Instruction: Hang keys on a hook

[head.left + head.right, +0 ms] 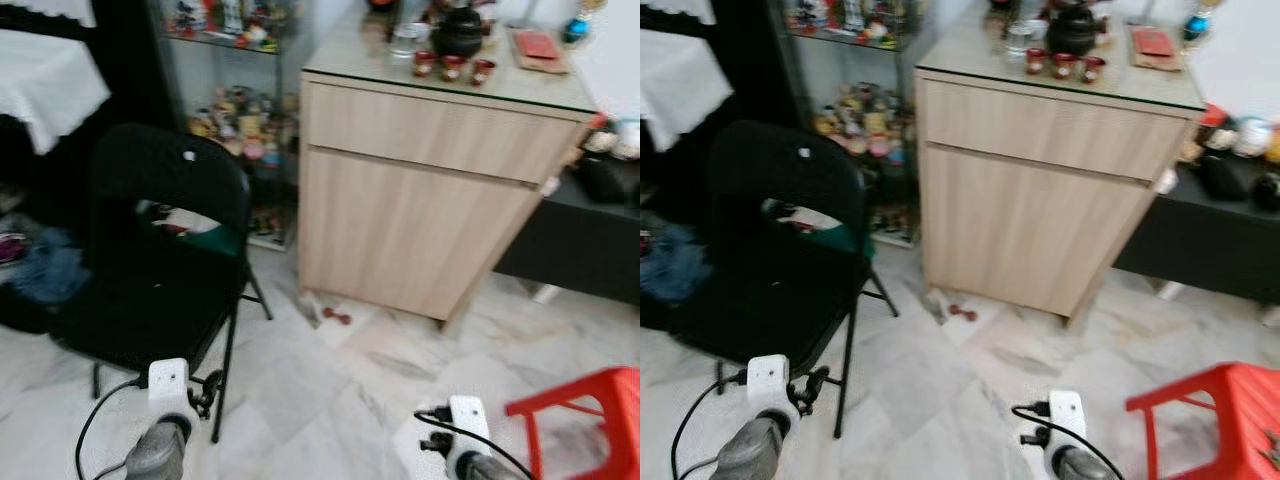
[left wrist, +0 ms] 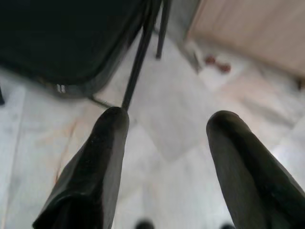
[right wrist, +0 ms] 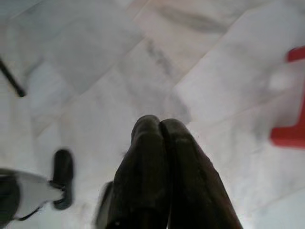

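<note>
My left gripper (image 2: pixel 169 121) is open, its two black fingers spread wide above the marble floor near a leg of the black folding chair (image 2: pixel 71 38). My right gripper (image 3: pixel 160 123) is shut, fingertips pressed together with nothing between them, pointing down at bare floor tiles. Both arms hang low: the left arm (image 1: pixel 165 405) beside the chair, the right arm (image 1: pixel 465 435) close to a red stool. A small reddish object (image 1: pixel 337 317) lies on the floor at the foot of the wooden cabinet; I cannot tell what it is.
A black folding chair (image 1: pixel 160 250) stands on the left. Ahead is a light wooden cabinet (image 1: pixel 420 210) with a teapot and small red cups (image 1: pixel 452 66) on top. A glass shelf of figurines (image 1: pixel 240 120) sits behind the chair. A red plastic stool (image 1: pixel 590 420) stands at the right.
</note>
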Controlling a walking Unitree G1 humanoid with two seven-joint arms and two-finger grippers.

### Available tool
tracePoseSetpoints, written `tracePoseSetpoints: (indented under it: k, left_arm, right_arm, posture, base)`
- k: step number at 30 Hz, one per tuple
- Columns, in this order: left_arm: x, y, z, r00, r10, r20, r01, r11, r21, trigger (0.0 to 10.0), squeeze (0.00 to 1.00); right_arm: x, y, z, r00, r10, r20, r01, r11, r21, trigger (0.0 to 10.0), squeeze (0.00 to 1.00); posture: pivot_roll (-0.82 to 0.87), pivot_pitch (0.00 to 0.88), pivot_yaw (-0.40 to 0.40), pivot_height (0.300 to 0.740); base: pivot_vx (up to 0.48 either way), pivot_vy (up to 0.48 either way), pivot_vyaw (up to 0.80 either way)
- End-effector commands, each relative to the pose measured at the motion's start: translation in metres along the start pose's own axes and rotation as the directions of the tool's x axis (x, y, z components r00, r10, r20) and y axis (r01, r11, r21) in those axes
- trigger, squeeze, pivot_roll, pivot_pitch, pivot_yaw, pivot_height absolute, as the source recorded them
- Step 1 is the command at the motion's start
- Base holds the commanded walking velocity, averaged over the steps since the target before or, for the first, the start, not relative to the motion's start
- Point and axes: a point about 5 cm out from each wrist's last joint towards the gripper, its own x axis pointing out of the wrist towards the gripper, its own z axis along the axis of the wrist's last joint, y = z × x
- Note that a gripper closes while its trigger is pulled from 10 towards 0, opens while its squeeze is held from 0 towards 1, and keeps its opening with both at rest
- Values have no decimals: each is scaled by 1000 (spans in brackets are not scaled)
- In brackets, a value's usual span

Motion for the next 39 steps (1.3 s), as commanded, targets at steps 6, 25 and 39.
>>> tracePoseSetpoints:
  k: [6, 25, 39]
  left_arm:
    - [1, -12, -7, 997, -44, -62, 44, 999, 4, 10000, 0]
    - [-24, 0, -59, 942, 37, -335, -18, 998, 60, 10000, 0]
    - [-46, 27, -80, 913, 88, -398, -65, 995, 70, 10000, 0]
  right_arm:
    - [-3, -12, -3, 999, -29, -18, 29, 1000, -7, 10000, 0]
    - [3, 3, 20, 998, -48, 49, 46, 998, 45, 10000, 0]
    - [4, 10, 11, 997, -68, 28, 65, 993, 97, 10000, 0]
  posture:
    - [145, 72, -43, 740]
    - [145, 0, 9, 740]
    - [107, 0, 54, 740]
  base:
    - [0, 0, -788]
    - [0, 0, -75]
    - [0, 0, 0]
